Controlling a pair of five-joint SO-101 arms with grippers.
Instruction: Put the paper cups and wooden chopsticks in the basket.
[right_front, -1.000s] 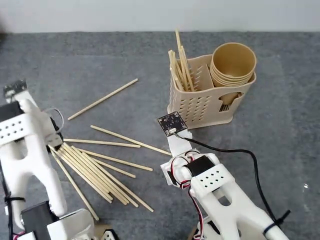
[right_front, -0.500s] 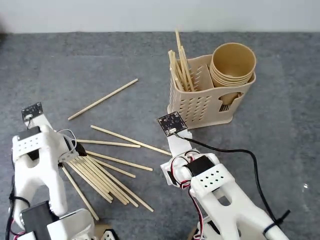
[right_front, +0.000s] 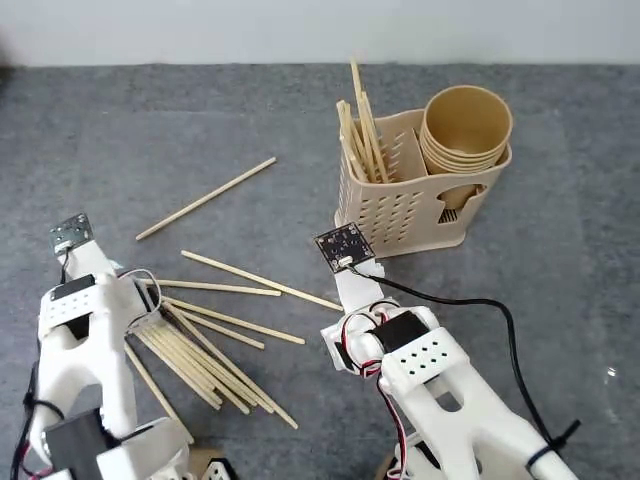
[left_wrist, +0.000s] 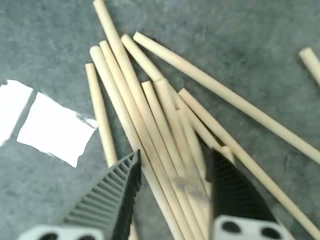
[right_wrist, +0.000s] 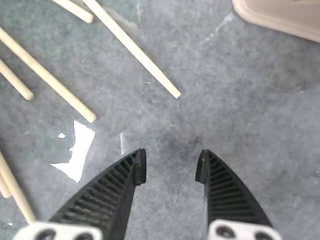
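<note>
Under the left gripper lies the loose chopstick bundle: jaws wide apart, nothing clamped, several sticks running between them skewed a little off the gripper's own reach, so closing should pinch across the sticks. Left arm is clearly nearer; the right gripper gapes empty over bare counter, a stray chopstick just ahead of it. Drop-off is well apart from the bundle: basket with the stacked paper cups sits beyond the right arm

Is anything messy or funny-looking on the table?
Yes. Wooden chopsticks lie scattered on the grey mat, most in a loose pile, one lone chopstick apart, none of these in the basket. Small white scraps lie on the mat too.
</note>
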